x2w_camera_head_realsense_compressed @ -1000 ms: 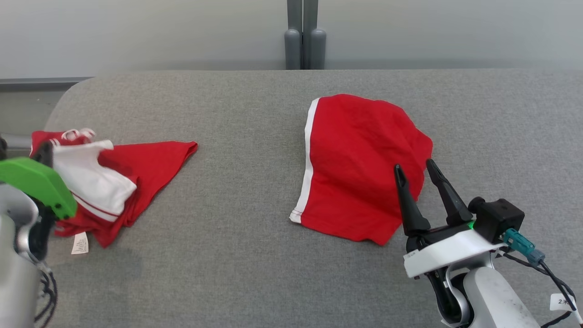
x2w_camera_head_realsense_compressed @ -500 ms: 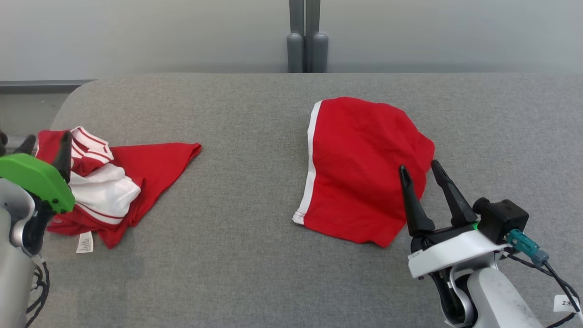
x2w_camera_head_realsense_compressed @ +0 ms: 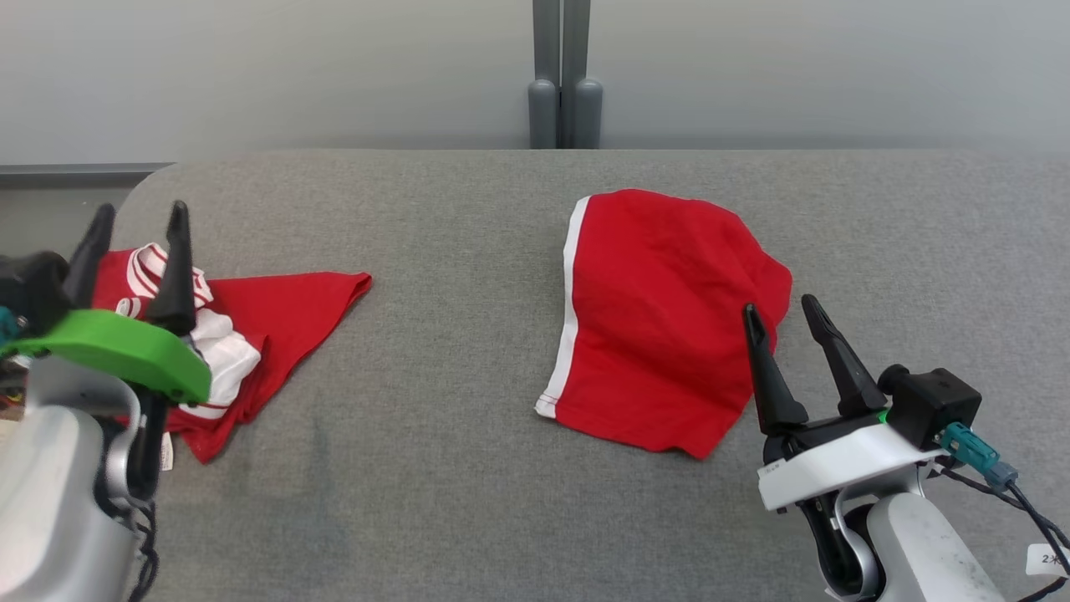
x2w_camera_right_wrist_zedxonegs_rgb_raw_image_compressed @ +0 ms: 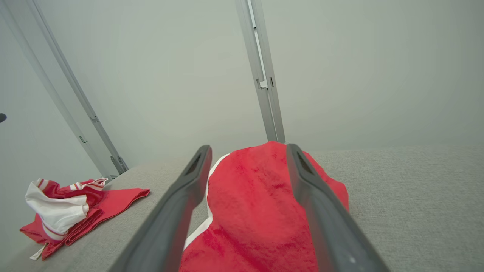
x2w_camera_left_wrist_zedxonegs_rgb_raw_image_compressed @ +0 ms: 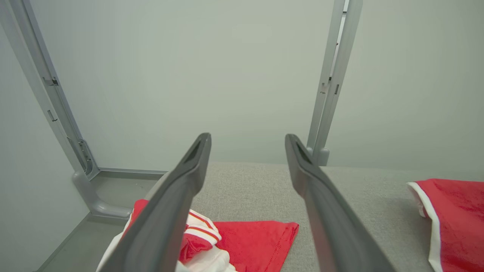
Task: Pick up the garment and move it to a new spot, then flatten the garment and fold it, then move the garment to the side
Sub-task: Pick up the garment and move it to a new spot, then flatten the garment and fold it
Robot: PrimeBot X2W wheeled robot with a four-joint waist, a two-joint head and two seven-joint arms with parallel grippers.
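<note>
Left hand [x2w_camera_head_realsense_compressed: 140,207] lifted clear of crumpled garment [x2w_camera_head_realsense_compressed: 288,305], spread wide, empty, right hand [x2w_camera_head_realsense_compressed: 779,304] likewise, grey fabric table [x2w_camera_head_realsense_compressed: 435,334], pale wall [x2w_camera_head_realsense_compressed: 251,67].

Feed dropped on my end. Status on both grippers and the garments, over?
Left gripper open, above crumpled red-and-white garment. Right gripper open, by red garment. Nothing in the way.

Left end effector [x2w_camera_head_realsense_compressed: 140,209] opened, released crumpled garment [x2w_camera_head_realsense_compressed: 284,309], raised off it; garment slumped flatter on table [x2w_camera_head_realsense_compressed: 435,334].

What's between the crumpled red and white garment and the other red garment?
Only bare grey table surface separates the crumpled garment from the red garment, seen in the head view.
</note>
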